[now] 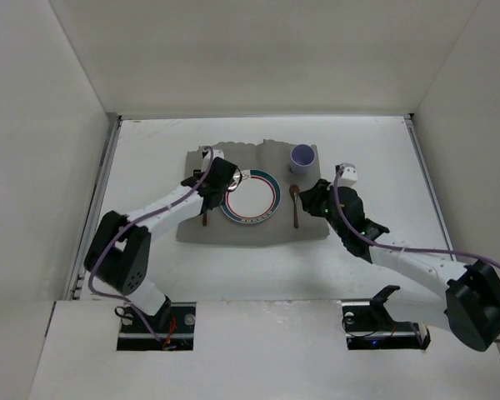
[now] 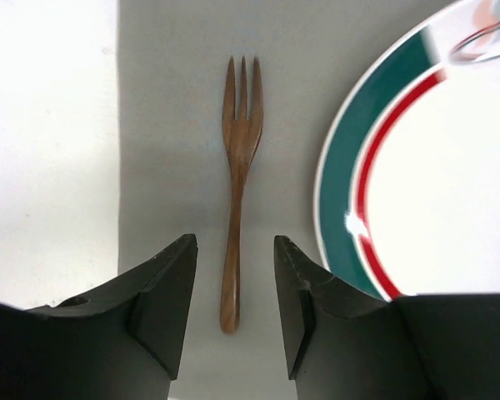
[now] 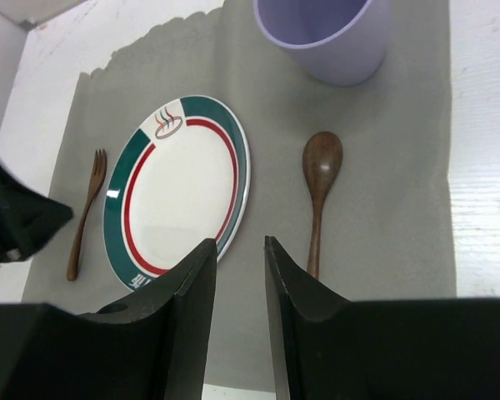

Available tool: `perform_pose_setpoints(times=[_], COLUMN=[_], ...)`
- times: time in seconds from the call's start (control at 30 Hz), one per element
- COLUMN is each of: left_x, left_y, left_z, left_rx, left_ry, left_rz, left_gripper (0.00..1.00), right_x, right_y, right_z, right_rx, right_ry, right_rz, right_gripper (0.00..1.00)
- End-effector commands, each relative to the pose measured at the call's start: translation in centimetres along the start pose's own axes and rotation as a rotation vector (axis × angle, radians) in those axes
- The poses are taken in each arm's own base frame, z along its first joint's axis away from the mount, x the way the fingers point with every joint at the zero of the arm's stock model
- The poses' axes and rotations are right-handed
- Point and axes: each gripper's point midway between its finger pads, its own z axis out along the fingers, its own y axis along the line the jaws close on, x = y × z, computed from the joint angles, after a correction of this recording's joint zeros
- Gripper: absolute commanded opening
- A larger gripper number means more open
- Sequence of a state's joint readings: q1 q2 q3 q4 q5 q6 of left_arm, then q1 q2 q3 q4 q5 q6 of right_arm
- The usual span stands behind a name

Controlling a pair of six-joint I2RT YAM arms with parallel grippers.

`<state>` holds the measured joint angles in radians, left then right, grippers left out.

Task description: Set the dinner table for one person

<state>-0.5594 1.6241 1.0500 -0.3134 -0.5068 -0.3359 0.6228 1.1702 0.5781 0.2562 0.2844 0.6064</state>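
On the white dinner table (image 1: 150,150) lies a grey placemat (image 1: 254,229). It holds a white plate (image 1: 250,198) with a green and red rim, a lilac cup (image 1: 302,157), a wooden spoon (image 1: 295,207) and a wooden fork (image 1: 205,219). My left gripper (image 2: 235,242) hovers open over the fork (image 2: 237,192). The handle end lies on the mat between the fingers, touching neither. The plate (image 2: 417,167) is just to its right. My right gripper (image 3: 239,243) is open and holds nothing, above the mat near the spoon (image 3: 321,183).
The cup (image 3: 325,33) stands at the mat's far right corner, beyond the spoon. Bare table (image 2: 50,125) starts just left of the fork. White walls enclose the table on three sides. The left gripper (image 1: 208,200) and right gripper (image 1: 310,200) flank the plate.
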Motion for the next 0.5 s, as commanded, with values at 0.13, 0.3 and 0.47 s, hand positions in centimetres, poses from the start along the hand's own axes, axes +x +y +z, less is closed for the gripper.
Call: perform_pose_setpoints(times=[0.13, 0.3, 0.47], left_x=[-5.1, -4.3, -0.7], left_y=[2.2, 5.6, 9.2], left_z=[-6.6, -8.2, -7.8], left_rx=[0.114, 0.125, 0.079], left_ry=[-0.271, -0.332, -0.33], left_rz=[-0.301, -0.503, -0.658], left_gripper=[0.4, 0.41, 0.43], right_x=[-5.5, -7.7, -8.8], right_y=[-1.5, -4.1, -7.8], right_z=[-3.1, -5.0, -6.3], right_rx=[0.016, 0.061, 0.137], right_ry=[-0.238, -0.375, -0.465], right_rz=[0.099, 0.184, 0.271], right_gripper=[0.41, 0.46, 0.5])
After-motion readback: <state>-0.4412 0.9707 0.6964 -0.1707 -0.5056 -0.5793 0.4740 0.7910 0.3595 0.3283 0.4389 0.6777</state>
